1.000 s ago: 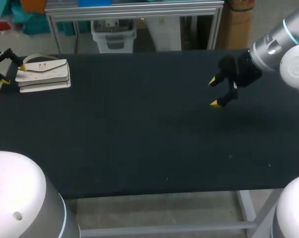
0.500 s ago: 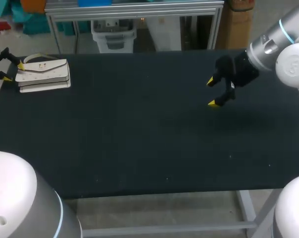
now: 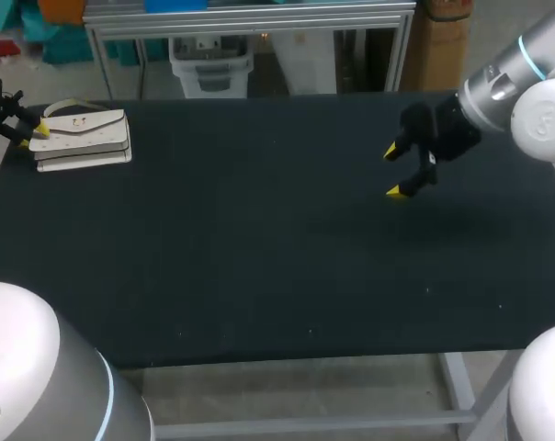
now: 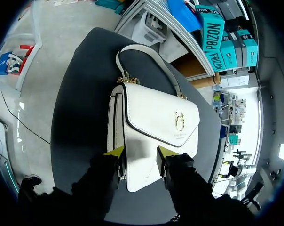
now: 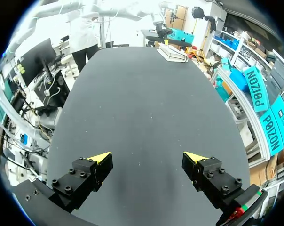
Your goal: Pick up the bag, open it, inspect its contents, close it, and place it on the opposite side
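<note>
A gold logo with small lettering on the white bag; no legible text, number or sign on the black table (image 3: pixel 277 248)

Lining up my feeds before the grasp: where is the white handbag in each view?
Head view: handbag at the black table's far-left corner.
Left wrist view: handbag close up, just ahead of the left tool.
Right wrist view: handbag small, far ahead of the right tool, at the table's end.
Shared landmark: the black table.
</note>
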{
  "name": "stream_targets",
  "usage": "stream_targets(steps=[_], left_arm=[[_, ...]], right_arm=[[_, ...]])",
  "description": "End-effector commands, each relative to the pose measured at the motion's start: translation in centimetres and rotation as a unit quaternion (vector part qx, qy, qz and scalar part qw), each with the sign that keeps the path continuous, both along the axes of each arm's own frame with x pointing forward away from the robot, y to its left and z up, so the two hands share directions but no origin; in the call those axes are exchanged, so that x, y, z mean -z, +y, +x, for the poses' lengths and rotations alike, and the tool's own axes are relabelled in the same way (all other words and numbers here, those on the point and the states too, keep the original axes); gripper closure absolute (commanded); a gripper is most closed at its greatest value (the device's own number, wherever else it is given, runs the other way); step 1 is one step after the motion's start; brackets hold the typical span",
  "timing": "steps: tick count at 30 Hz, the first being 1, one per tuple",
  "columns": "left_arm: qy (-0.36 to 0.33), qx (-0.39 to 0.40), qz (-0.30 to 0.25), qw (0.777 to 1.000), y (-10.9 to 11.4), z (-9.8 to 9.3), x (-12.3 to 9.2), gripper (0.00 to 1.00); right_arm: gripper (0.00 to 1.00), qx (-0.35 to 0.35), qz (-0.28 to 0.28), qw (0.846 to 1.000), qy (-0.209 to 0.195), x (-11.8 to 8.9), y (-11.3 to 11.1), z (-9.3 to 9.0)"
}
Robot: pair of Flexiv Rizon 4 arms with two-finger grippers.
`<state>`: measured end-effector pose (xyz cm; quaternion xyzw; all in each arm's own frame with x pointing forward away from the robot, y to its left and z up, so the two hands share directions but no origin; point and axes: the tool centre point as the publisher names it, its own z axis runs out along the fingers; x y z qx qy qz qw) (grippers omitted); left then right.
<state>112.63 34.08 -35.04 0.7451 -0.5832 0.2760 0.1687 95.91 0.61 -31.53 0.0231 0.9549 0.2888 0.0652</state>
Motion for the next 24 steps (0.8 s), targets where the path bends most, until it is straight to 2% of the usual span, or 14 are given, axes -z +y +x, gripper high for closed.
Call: stream_targets(steps=[1, 13, 24], left_arm=[[0.056, 0.050, -0.014, 0.997, 0.0, 0.4, 0.1, 1.00], [0.060, 0.058, -0.023, 0.996, -1.5, -0.4, 0.2, 1.00], [0.038, 0.073, -0.034, 0.996, -7.3, -3.4, -1.6, 1.00]], right_arm=[[0.00, -0.001, 0.001, 1.000, 0.001, 0.0, 0.0, 0.1], [0.00, -0.001, 0.001, 1.000, 0.001, 0.0, 0.0, 0.1], [0.00, -0.001, 0.001, 1.000, 0.001, 0.0, 0.0, 0.1]])
